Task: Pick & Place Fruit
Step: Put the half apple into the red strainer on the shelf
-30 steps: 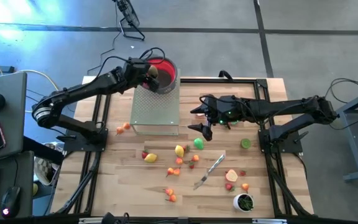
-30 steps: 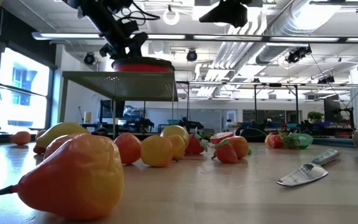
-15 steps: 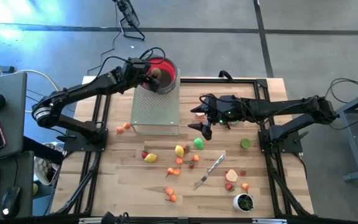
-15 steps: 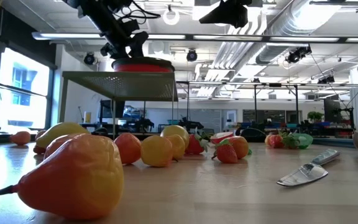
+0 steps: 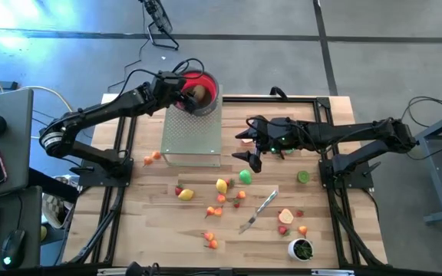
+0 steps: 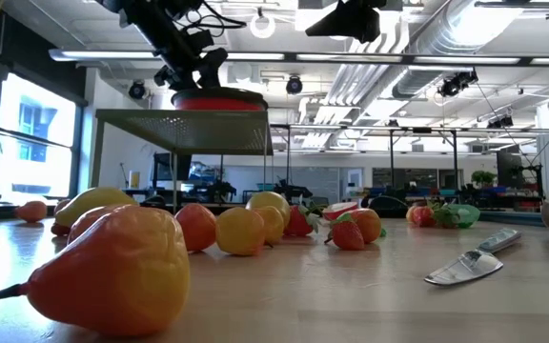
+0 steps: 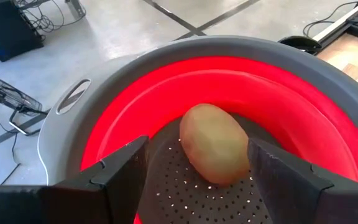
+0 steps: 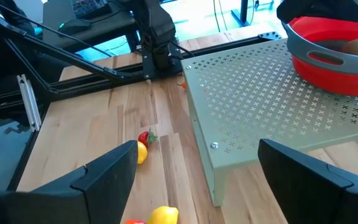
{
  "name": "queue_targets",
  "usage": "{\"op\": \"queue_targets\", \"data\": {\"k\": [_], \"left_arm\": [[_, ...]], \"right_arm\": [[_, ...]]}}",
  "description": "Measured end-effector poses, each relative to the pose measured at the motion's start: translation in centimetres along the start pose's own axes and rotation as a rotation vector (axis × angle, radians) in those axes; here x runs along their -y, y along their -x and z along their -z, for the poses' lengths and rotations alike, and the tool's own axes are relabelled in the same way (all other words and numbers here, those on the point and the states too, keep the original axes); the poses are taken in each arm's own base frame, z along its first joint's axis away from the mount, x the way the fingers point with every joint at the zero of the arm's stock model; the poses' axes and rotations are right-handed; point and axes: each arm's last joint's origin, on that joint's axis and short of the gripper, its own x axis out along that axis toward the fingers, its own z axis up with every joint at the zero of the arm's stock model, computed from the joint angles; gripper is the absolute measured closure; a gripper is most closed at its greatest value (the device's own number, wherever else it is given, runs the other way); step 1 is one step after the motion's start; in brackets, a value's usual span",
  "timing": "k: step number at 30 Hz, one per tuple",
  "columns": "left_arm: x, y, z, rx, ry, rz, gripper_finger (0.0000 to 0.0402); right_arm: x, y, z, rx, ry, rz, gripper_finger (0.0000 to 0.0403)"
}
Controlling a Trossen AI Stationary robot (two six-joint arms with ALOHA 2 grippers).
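A tan fruit (image 7: 216,143) lies on the perforated bottom of the red bowl (image 7: 135,106), which stands on a perforated metal stand (image 5: 192,134) at the table's far edge. My left gripper (image 5: 184,90) hovers over the bowl, open, with a finger on either side of the tan fruit and apart from it. Many small fruit pieces lie scattered on the wooden table: a green one (image 5: 245,176), a yellow one (image 5: 221,185), orange ones (image 5: 210,240). My right gripper (image 5: 245,149) hangs open above the table, just far of the green piece.
A silver knife (image 5: 261,208) lies among the fruit right of centre. A small white cup with green contents (image 5: 301,248) stands near the table's near right corner. The metal stand is raised on legs (image 8: 219,180). Black frame rails run along the table's left and right sides.
The tan fruit has shifted a little deeper into the red bowl, away from my left gripper. Both arms have kept still.
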Motion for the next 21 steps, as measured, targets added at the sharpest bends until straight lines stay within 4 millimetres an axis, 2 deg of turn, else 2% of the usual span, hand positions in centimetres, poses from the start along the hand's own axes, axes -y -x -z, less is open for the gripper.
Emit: {"op": "queue_targets", "data": {"k": [11, 21], "left_arm": [[-0.2, 0.8, -0.3, 0.022, 0.008, 0.008, 0.0135], [0.2, 3.5, -0.9, 0.081, 0.013, 0.106, 0.0135]], "right_arm": [[0.0, 0.0, 0.0, 0.000, 0.000, 0.001, 0.0095], [0.0, 0.0, 0.0, 0.002, 0.000, 0.002, 0.0101]]}}
